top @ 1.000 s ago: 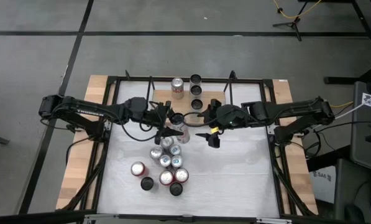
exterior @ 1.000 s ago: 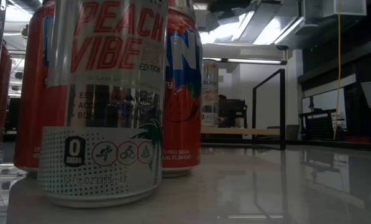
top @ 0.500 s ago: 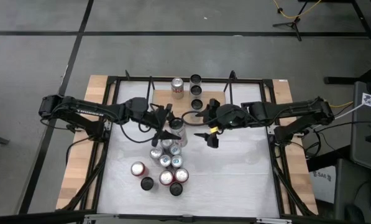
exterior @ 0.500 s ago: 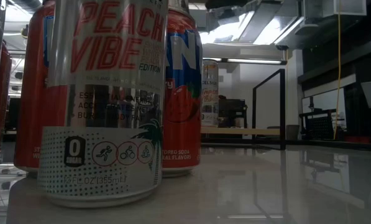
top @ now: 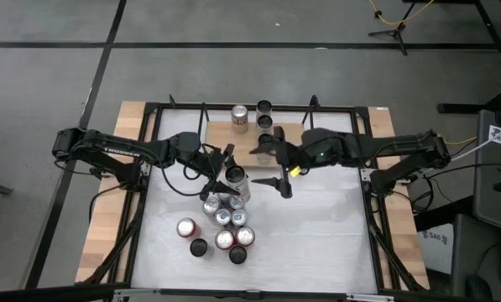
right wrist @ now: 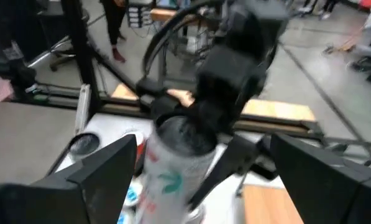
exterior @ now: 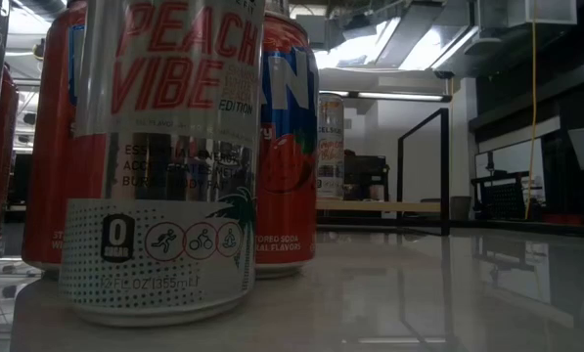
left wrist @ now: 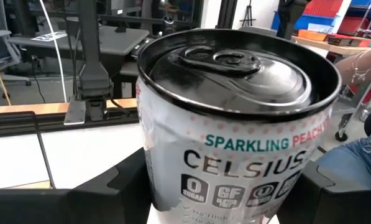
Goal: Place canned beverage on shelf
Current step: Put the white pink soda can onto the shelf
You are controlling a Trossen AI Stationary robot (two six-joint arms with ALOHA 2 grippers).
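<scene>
Since the earlier frames the right arm has pulled back toward the shelf [top: 252, 134], and the left claw [top: 232, 174] with its can has shifted a little toward the can cluster. The white tabletop [top: 317, 235] carries everything. The shelf, a light-wood board with thin black rods at both ends, lies at the far edge of the tabletop and holds four cans: a red and silver one [top: 239, 117] and three dark-topped ones [top: 264, 107] beside it. The left claw is clenched around a Celsius can [left wrist: 235, 137], both fingers pressing its sides; this can is upright, just in front of the shelf and not on it. The right claw [top: 277, 165] stands released and empty, its fingers spread wide, near the shelf's front edge beside the held can. The cluster of remaining cans [top: 221, 226] stands farther from the shelf, toward the tabletop's middle.
</scene>
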